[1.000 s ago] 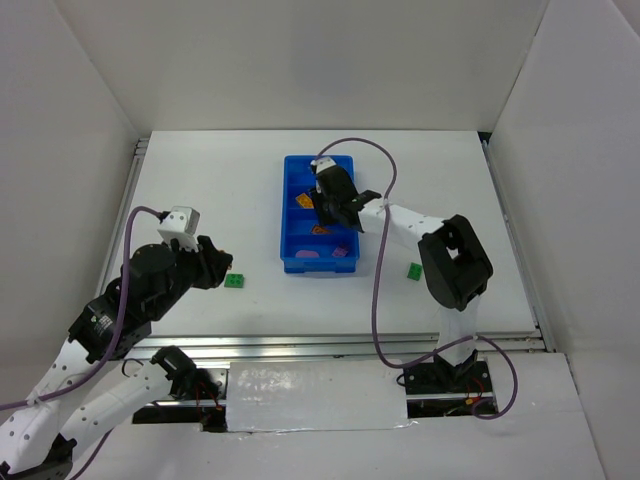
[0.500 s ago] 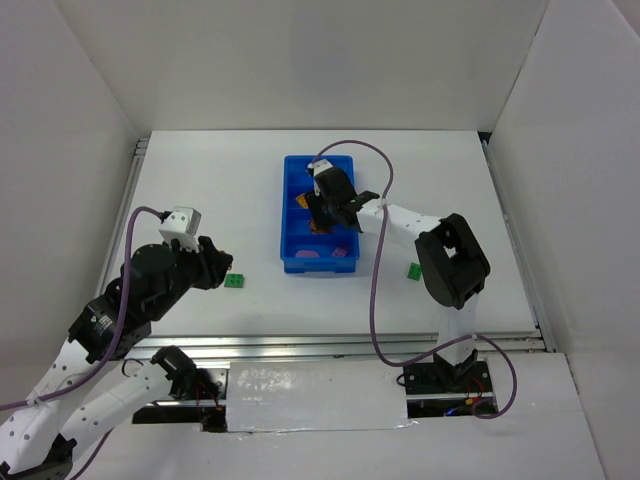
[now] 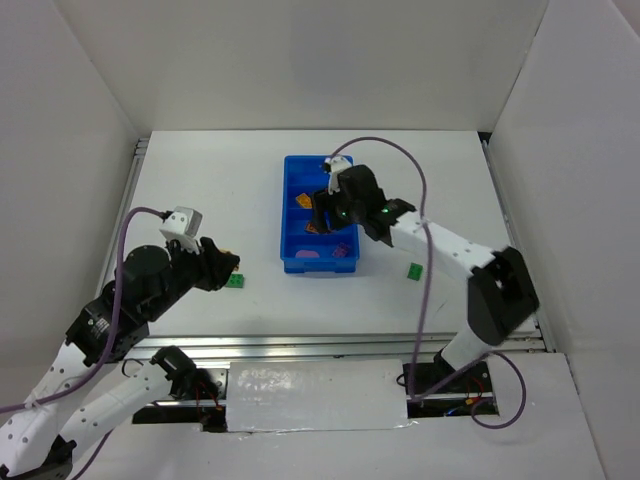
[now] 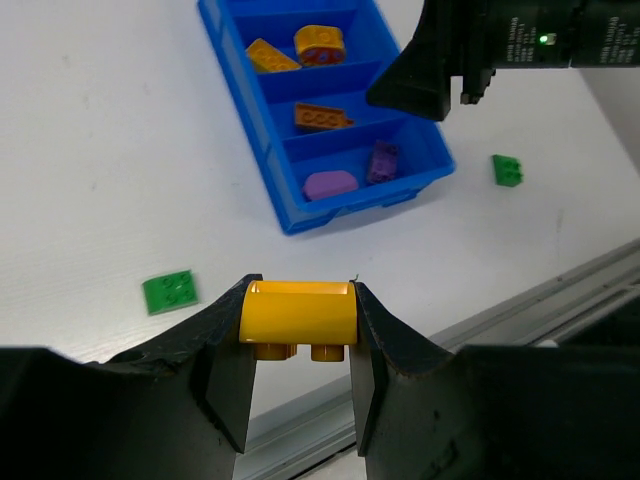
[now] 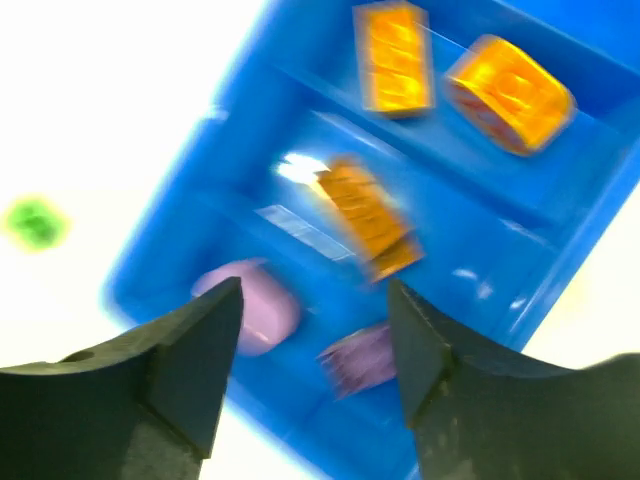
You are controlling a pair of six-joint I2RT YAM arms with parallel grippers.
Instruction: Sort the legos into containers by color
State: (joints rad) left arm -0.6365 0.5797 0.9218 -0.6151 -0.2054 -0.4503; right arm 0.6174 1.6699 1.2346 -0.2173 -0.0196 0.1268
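Note:
My left gripper (image 4: pixel 299 292) is shut on a yellow lego (image 4: pixel 298 316) and hovers over the table near a green lego (image 4: pixel 168 292); the top view shows this gripper (image 3: pixel 227 264) left of the blue tray (image 3: pixel 318 266). My right gripper (image 5: pixel 315 290) is open and empty above the tray (image 5: pixel 480 240). Under it an orange-brown lego (image 5: pixel 365 220) lies in one container. Two purple legos (image 5: pixel 255 305) (image 5: pixel 365 355) share the nearest container, and two orange-yellow ones (image 5: pixel 395 55) (image 5: pixel 510 80) sit two compartments farther. A second green lego (image 3: pixel 414 270) lies right of the tray.
White walls close in the table on three sides. A metal rail (image 3: pixel 330 345) runs along the near edge. The right arm's cable (image 3: pixel 425 200) arcs over the table's right half. The tray's farthest compartment (image 4: pixel 275 12) shows only blue floor.
My right gripper has opened over the tray and shifted a little to the right, its elbow swinging out to the right. The left arm has barely moved, its yellow lego still held.

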